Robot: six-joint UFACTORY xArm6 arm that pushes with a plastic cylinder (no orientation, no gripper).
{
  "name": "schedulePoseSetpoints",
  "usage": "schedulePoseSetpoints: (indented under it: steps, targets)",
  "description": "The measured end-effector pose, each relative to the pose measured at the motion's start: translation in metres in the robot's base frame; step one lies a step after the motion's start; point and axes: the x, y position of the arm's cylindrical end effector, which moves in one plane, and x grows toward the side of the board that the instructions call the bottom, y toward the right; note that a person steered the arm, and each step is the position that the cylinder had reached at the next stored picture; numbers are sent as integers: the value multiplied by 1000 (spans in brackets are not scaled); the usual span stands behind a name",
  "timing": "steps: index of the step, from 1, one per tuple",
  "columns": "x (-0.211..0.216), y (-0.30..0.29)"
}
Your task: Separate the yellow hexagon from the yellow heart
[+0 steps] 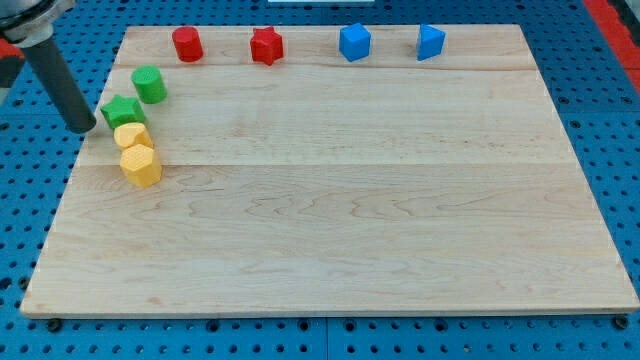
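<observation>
Open passage: board (pixel 350 200) from centre out to 3 and 6 o'clock.
Obstacles at 9–10 o'clock: yellow hexagon (pixel 141 166) touching yellow heart (pixel 132 136), green star (pixel 122 110), green cylinder (pixel 150 84); my tip (pixel 84 127) just beside the star.
Obstacles along 12 o'clock edge: red cylinder (pixel 187 44), red star (pixel 266 45), two blue blocks (pixel 354 42).

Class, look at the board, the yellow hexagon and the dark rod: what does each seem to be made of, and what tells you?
Board: pale wood, matt, with visible grain and plank seams.
Yellow hexagon: probably plastic, uniform bright colour, matt faces.
Rod ending in my tip, left of the green blocks: dark, smooth, slightly glossy; metal or plastic, unclear.
</observation>
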Motion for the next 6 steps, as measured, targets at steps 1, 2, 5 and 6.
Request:
schedulePoseSetpoints:
  steps: [1,2,5,6]
  targets:
    - [-2,18]
    - [-10,26]
    - [7,19]
    - [37,19]
